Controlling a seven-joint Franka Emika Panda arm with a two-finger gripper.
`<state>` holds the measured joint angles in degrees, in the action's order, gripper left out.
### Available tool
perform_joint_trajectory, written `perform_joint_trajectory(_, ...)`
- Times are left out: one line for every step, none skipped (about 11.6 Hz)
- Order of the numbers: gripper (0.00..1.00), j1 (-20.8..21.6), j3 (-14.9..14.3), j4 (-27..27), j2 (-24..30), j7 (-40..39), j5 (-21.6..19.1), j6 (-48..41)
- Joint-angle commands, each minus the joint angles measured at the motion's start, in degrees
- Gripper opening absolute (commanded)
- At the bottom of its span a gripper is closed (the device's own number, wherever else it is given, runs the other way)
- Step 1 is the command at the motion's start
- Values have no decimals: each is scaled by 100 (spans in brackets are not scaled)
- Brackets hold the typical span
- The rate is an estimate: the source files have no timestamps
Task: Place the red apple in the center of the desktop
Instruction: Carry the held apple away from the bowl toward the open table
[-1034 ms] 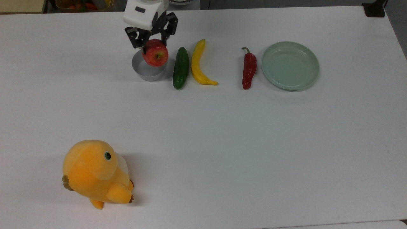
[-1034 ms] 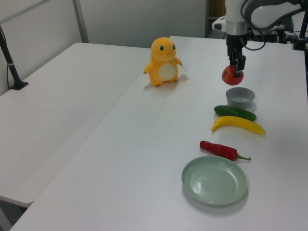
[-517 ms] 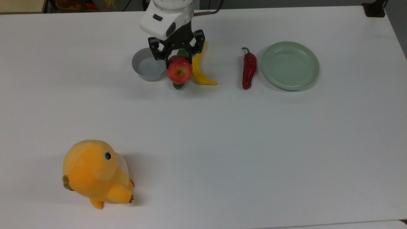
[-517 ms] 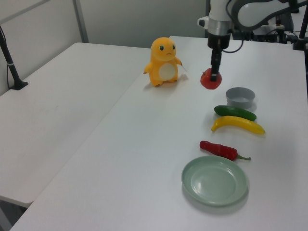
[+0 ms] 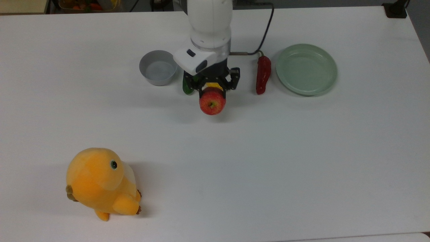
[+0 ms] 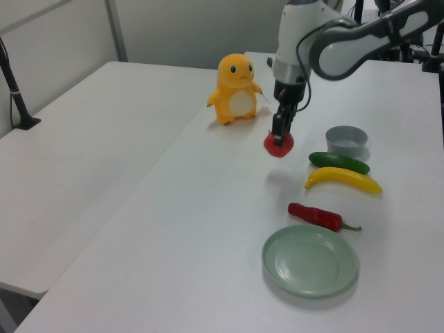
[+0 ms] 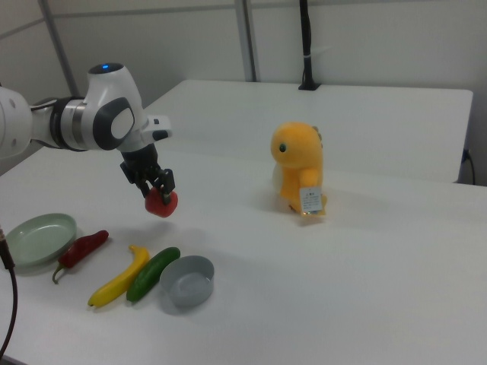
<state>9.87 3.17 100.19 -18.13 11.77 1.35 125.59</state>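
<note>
- Desktop (image 5: 302,161) is the white surface bearing everything; its wide bare middle, between the row of produce and the orange plush toy (image 5: 100,183), is presumably kept open as the drop spot.
- Plush toy stands well apart from the gray bowl (image 5: 158,67), near the top view's lower left corner, out of the arm's way.
- Green plate (image 5: 306,69) sits at the far end of the row from the gray bowl, with the red chili pepper (image 5: 263,73) just beside it.
- Yellow banana (image 6: 343,180) and green cucumber (image 6: 338,162) lie side by side next to the gray bowl.
- Gripper (image 5: 215,88) is clamped on the red apple (image 5: 212,102), gripping its upper part so the fruit hangs below the fingers.
- Red apple hangs in the air off the gray bowl's side toward the plush toy, just past the cucumber, judging by its shadow below, not yet set down.
</note>
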Motion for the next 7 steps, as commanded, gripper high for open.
perform_joint_trajectory(25,287,-18,-219,-375,519,23,289)
perform_joint_trajectory(25,296,-18,-219,-445,597,23,368)
perform_joint_trajectory(25,340,-1,-219,-489,616,32,474)
perform_joint_trajectory(27,358,25,-219,-507,624,32,536)
perform_joint_trajectory(27,358,26,-228,-551,642,32,623)
perform_joint_trajectory(27,358,26,-228,-577,660,41,685)
perform_joint_trajectory(29,367,34,-219,-586,660,102,686)
